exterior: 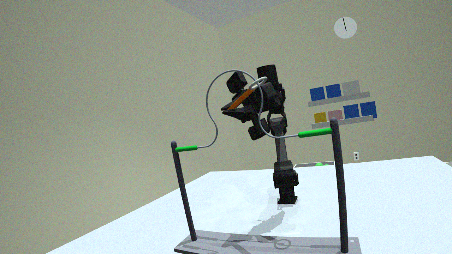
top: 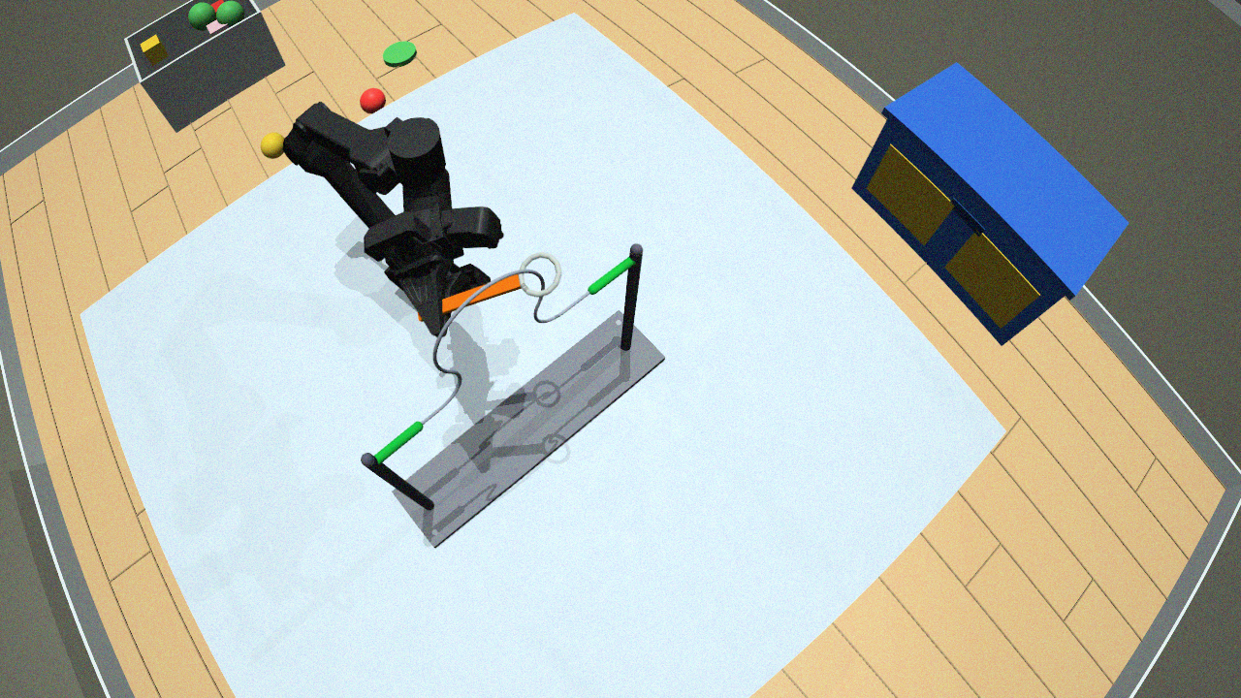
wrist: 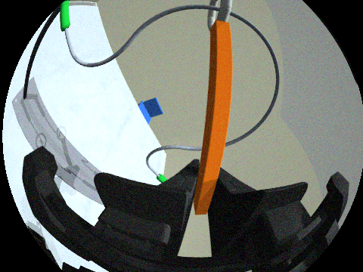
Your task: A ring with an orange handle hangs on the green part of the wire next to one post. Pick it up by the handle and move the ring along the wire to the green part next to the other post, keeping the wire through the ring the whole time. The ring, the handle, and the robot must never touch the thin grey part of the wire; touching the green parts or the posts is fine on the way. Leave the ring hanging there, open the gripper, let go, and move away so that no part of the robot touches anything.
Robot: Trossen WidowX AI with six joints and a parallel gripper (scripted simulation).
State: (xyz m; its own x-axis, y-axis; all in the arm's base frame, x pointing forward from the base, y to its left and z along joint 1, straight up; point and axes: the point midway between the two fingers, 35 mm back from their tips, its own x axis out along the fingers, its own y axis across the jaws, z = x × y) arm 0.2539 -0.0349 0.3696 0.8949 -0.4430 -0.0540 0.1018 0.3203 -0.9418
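Observation:
My gripper [top: 436, 326] [exterior: 223, 110] [wrist: 201, 164] is shut on the near end of the orange handle [top: 486, 292] [exterior: 241, 98] [wrist: 220, 83]. The pale ring [top: 558, 275] [exterior: 265, 78] [wrist: 225, 9] is around the grey wire [top: 435, 347] [exterior: 207, 97] [wrist: 277, 75], where the big arch bends down on the right in the top and exterior views. It is strongly tilted in the exterior view. The handle slopes down left to my fingers, behind the wire there. Green parts are at the right [top: 612, 276] [exterior: 315, 132] and left [top: 398, 441] [exterior: 186, 148]. I cannot tell the gap between ring and wire.
A post [top: 630, 299] [exterior: 339, 189] stands at the right and another [top: 398, 482] [exterior: 184, 195] at the left, on a grey base [top: 646, 357] [exterior: 355, 249]. A blue cabinet [top: 1006, 156], a dark bin [top: 216, 82], a red ball [top: 372, 100] and a yellow ball [top: 272, 144] are farther off.

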